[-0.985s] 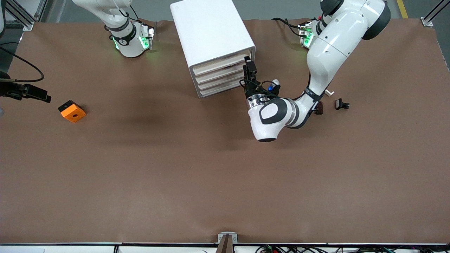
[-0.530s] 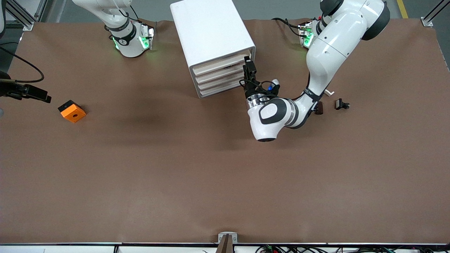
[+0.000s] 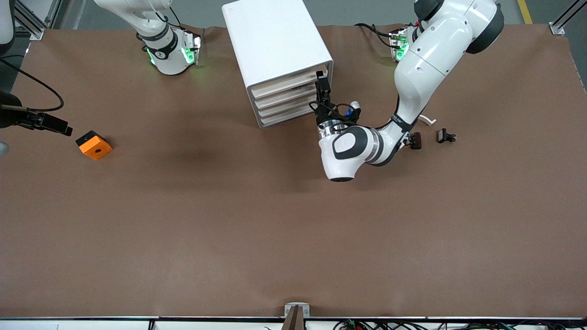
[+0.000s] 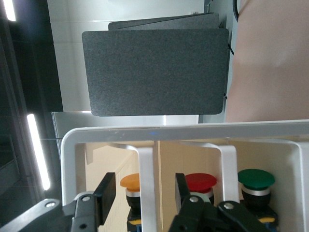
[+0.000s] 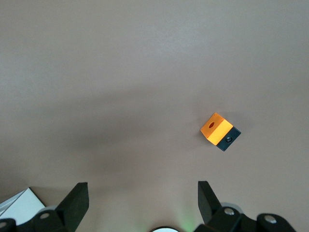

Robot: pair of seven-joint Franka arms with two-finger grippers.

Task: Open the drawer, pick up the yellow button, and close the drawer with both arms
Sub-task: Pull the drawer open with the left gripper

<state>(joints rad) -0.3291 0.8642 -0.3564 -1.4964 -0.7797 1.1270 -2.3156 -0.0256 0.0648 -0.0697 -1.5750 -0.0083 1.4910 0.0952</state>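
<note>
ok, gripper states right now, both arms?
Left gripper: open, jaws either side of a white bar on the drawer, not clamped.
Right gripper: open, empty, over the table near the orange block.

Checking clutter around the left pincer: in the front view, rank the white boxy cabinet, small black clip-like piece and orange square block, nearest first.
1. White boxy cabinet: left pincer at its top drawer.
2. Small black clip-like piece: toward the left arm's end.
3. Orange square block: toward the right arm's end.
</note>
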